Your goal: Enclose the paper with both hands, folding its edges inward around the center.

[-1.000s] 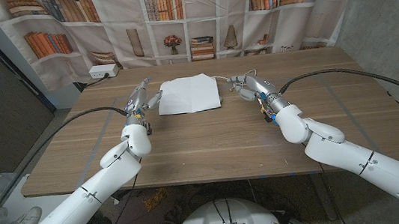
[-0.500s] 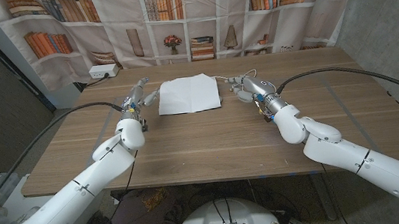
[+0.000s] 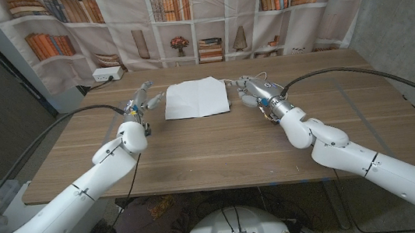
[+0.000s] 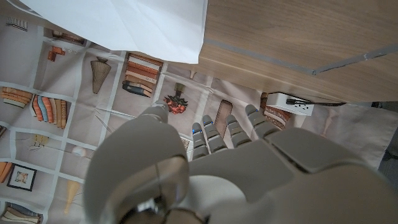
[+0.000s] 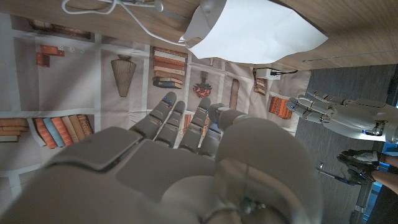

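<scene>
White paper (image 3: 196, 98) sits partly raised on the far middle of the wooden tabletop (image 3: 218, 143), a faint crease running across it, its near edge roughly square to the robot. The left hand (image 3: 143, 99) sits just beside the paper's left edge, its fingers (image 3: 157, 100) reaching toward that edge; they do not touch it. In the left wrist view the left hand's fingers (image 4: 214, 134) point forward, apart and holding nothing, with the paper (image 4: 134, 25) near them but not between them. The right hand (image 3: 250, 90) sits just beside the paper's right edge, close to its far right corner. In the right wrist view its fingers (image 5: 186, 124) are also spread and empty, and the paper (image 5: 249, 31) shows a corner lifted slightly off the wood. A thin white cable (image 3: 254, 77) lies on the tabletop just behind the right hand. A white power strip (image 3: 106, 75) rests at the far left corner of the tabletop. Behind the tabletop hangs a curtain printed with bookshelves (image 3: 181, 17). Black cables (image 3: 75, 120) trail from both arms across the tabletop's sides.
</scene>
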